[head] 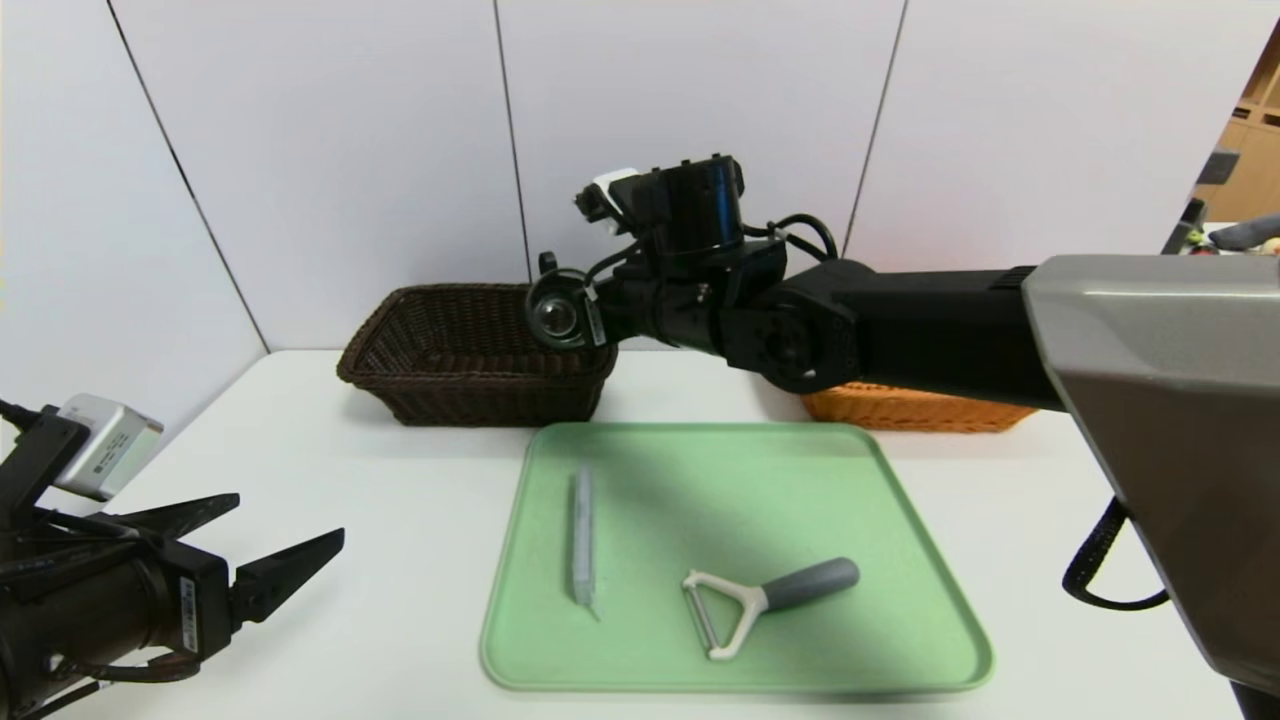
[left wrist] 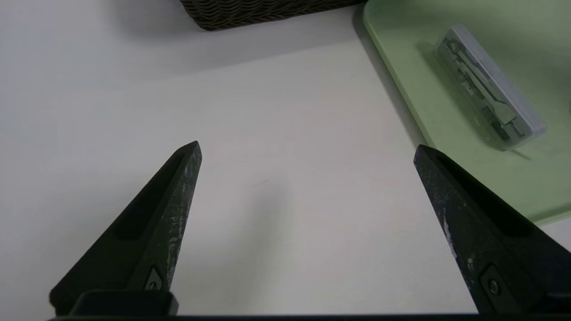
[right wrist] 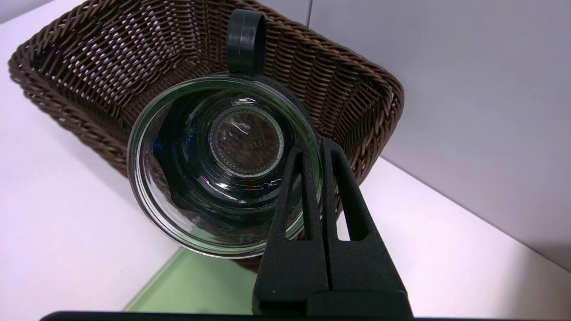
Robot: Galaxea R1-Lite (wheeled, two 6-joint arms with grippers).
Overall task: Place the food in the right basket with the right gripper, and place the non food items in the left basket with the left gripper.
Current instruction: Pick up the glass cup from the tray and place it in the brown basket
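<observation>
right gripper holds glass dish at the dark basket

nearest, the left gripper (head: 285,545) hovers low over the white table (head: 350,560) at the left, its jaws spread wide with nothing between them. just beyond lies the green tray (head: 880,600), carrying the grey bar (head: 582,540) and the white peeler (head: 760,603), apart from each other. farther back, the right gripper (right wrist: 312,151) is clamped on the rim of the glass dish (right wrist: 223,165), held tilted in the air at the near right corner of the left basket (head: 460,360). the right basket (head: 900,408) sits behind the arm, mostly hidden.
</observation>
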